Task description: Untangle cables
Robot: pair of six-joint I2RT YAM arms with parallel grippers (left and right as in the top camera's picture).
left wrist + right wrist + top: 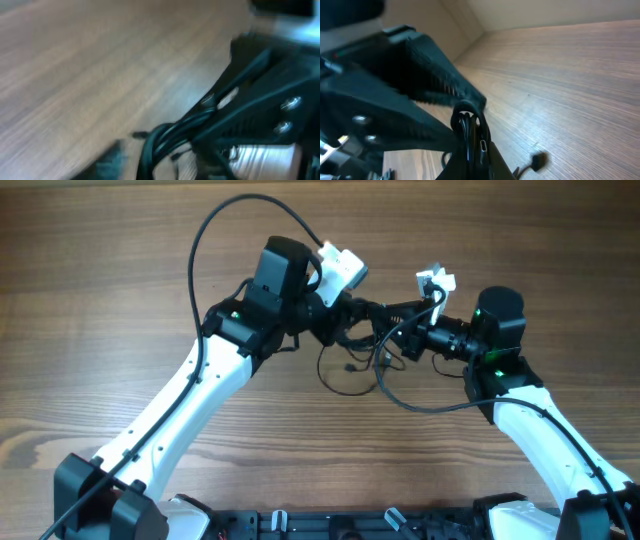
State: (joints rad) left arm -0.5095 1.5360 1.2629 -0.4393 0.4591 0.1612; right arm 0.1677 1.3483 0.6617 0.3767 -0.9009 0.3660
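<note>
Two arms start from the near edge, at 7 and 5 o'clock, and both lean in toward mid-table. The left arm [190, 395] climbs on a long diagonal with its wrist turned toward 3 o'clock. The right arm [545, 430] takes a shorter reach, wrist turned toward 9 o'clock. The tips nearly meet just past centre.

Right gripper [405, 335]: fingers clenched on the cables [352, 360]. My right wrist view has the cables [468, 132] standing as a black loop, pinched close ahead of the lens.

Left gripper [345, 315]: the wrist view is smeared, and I cannot tell whether it is clamped or released. Cables [165, 137] run low across that view.

The cables are bunched between the two tips. Thin loops droop toward 6 o'clock onto the table [120, 300].

Room: open wood lies wide at 9 and 3 o'clock, with a narrower band at 12 o'clock beyond the wrists. The left arm's thick lead [215, 230] arcs out toward 11 o'clock. The right arm's lead [430, 406] sags at 5 o'clock of the bundle.
</note>
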